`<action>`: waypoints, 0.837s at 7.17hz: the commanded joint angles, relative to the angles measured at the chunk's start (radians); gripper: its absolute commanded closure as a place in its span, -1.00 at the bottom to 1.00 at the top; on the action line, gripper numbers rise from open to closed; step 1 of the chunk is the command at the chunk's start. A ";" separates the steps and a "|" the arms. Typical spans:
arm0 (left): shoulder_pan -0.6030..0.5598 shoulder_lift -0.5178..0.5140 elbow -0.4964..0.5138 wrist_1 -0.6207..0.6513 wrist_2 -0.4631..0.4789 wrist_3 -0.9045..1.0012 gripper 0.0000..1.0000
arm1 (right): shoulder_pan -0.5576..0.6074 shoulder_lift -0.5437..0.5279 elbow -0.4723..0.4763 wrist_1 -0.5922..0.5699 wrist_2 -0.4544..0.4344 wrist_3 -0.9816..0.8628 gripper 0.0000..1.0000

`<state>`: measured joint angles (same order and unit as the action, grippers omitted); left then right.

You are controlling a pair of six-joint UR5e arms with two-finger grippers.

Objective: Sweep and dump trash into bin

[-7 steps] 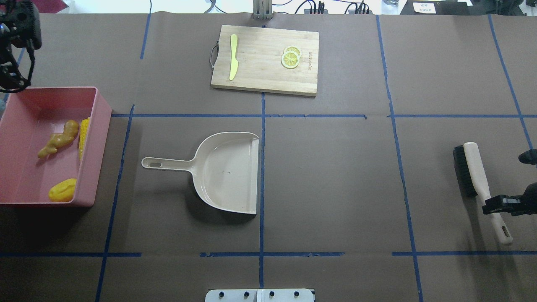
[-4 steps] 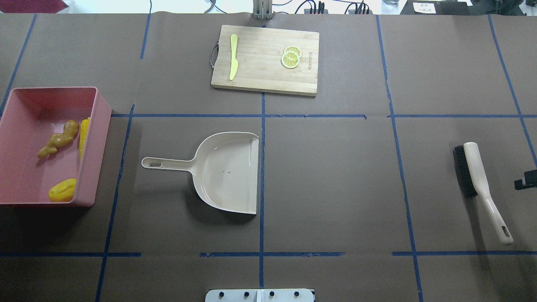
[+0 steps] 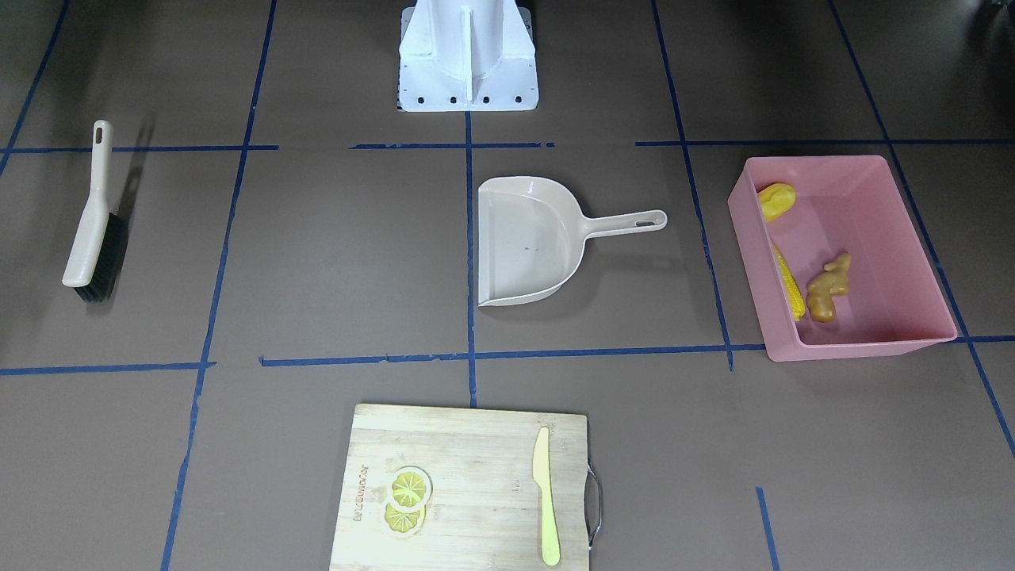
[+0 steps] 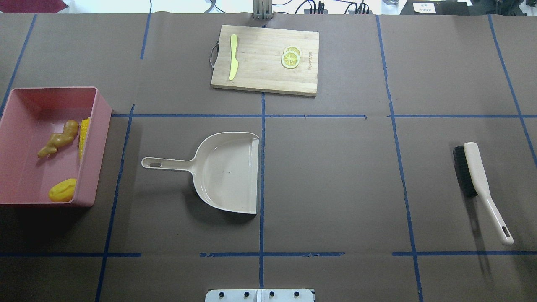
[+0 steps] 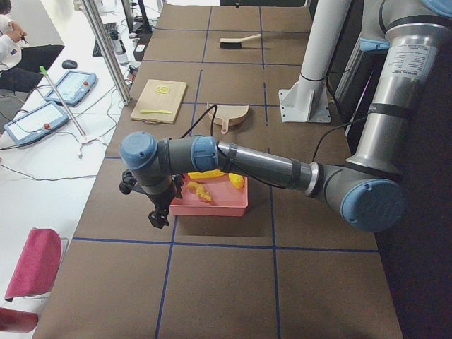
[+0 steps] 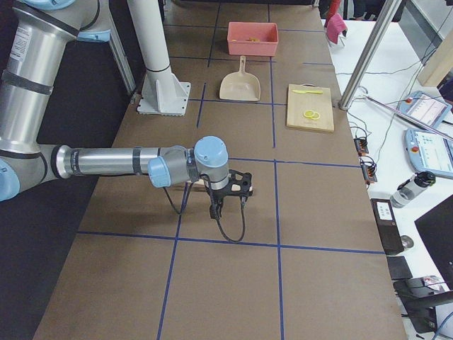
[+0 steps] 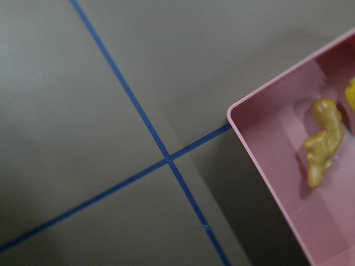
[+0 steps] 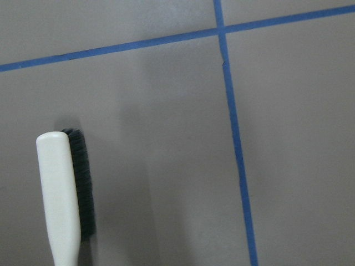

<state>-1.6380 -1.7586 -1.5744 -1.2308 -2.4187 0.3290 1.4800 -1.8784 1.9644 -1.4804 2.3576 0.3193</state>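
Note:
The pink bin (image 4: 25,94) stands at the table's left end. In it lie the corn cob (image 4: 84,132), the tan ginger root (image 4: 58,139) and the small yellow potato piece (image 4: 63,190). They also show in the front view: bin (image 3: 860,349), corn (image 3: 789,289), ginger (image 3: 829,287), potato (image 3: 775,200). The left wrist view shows the bin's corner (image 7: 266,166) and the ginger (image 7: 321,141). My left gripper (image 5: 157,215) hangs outside the bin's end. My right gripper (image 6: 248,185) is at the table's right end. Both show only in side views, open and empty.
The beige dustpan (image 4: 226,176) lies empty mid-table. The brush (image 4: 478,176) lies at the right, also in the right wrist view (image 8: 58,194). A wooden cutting board (image 4: 264,58) at the far side carries a yellow-green knife (image 4: 233,56) and lemon slices (image 4: 290,58).
Both arms have drawn out of the overhead view, the left off the left edge, the right off the right edge away from the brush handle. The brush, dustpan and bin have not moved.

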 commanded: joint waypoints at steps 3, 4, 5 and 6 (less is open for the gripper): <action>0.003 0.119 -0.067 -0.157 0.001 -0.284 -1.00 | 0.101 0.278 -0.110 -0.333 -0.012 -0.157 -1.00; 0.004 0.119 -0.068 -0.197 0.001 -0.306 -1.00 | 0.102 0.277 -0.143 -0.321 -0.011 -0.163 -1.00; 0.007 0.120 -0.059 -0.235 0.000 -0.335 -1.00 | 0.141 0.283 -0.139 -0.327 0.000 -0.216 -1.00; 0.007 0.122 -0.088 -0.236 0.000 -0.341 -1.00 | 0.147 0.268 -0.144 -0.333 0.002 -0.256 -1.00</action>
<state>-1.6321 -1.6391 -1.6437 -1.4471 -2.4187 0.0068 1.6093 -1.6035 1.8287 -1.8066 2.3549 0.1109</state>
